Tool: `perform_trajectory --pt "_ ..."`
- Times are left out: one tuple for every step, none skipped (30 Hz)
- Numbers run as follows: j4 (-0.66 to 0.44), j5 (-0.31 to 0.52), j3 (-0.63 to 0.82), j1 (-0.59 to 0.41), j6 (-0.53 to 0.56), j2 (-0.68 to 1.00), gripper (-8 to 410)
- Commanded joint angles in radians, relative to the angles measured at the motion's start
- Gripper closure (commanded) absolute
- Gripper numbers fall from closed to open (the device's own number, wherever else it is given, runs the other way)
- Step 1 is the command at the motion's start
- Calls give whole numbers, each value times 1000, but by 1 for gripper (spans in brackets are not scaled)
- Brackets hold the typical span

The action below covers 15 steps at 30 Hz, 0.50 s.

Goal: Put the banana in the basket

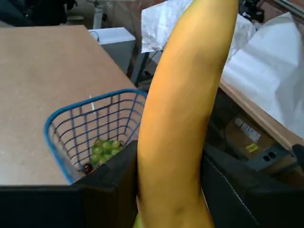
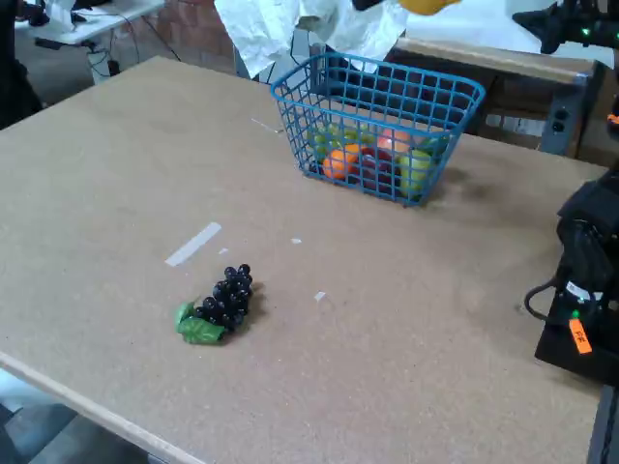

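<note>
Wrist view: one banana (image 1: 183, 118) fills the middle of the frame, running from the bottom edge up past the top, so both its ends are cut off. The gripper (image 1: 171, 190) is clamped on it, with a dark finger pressed to each side of the lower part; the fingertips are hidden against the fruit. Below and to the left stands one blue wire basket (image 1: 59, 118) on the brown table (image 1: 42, 76), its right half hidden behind the banana. Inside it lies a bunch of green grapes (image 1: 105, 149) and a small dark red piece that is hard to make out.

Fixed view: the basket (image 2: 290, 106) sits at the far side of the table (image 2: 116, 164), holding several fruits, orange, red and green, blurred through the mesh and not countable. At the top edge, above the basket, only a small yellow tip of the banana (image 2: 428, 6) shows; the gripper is out of frame but for a small dark bit left of the banana. One dark purple grape bunch (image 2: 224, 300) with a green leaf lies near the front, well apart from the basket, and one strip of pale tape (image 2: 193, 244) lies nearby.
</note>
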Motion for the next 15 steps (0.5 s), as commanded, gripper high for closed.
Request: perform_trajectory --pt "121 -78 0 -164 -70 100 402" --pt "123 -99 0 -185 -70 125 402" --pt "123 -122 0 -204 -67 149 402" --pt "126 -143 0 -222 -66 177 402" --pt "130 -162 0 -236 -66 208 402" --pt "132 -178 0 -248 -66 235 402" --pt "136 -192 0 -258 -67 266 402" --pt "138 -203 0 -264 -67 294 402" --pt "141 -207 0 -268 -67 320 402" --pt "144 -206 0 -269 -65 347 402" --pt "147 -207 0 -269 -61 368 402" --pt "150 -207 0 -269 -57 388 402" --pt "155 -207 0 -268 -53 408 402" --pt "159 -211 0 -268 -50 425 402" --pt "160 -223 0 -268 -47 441 402"
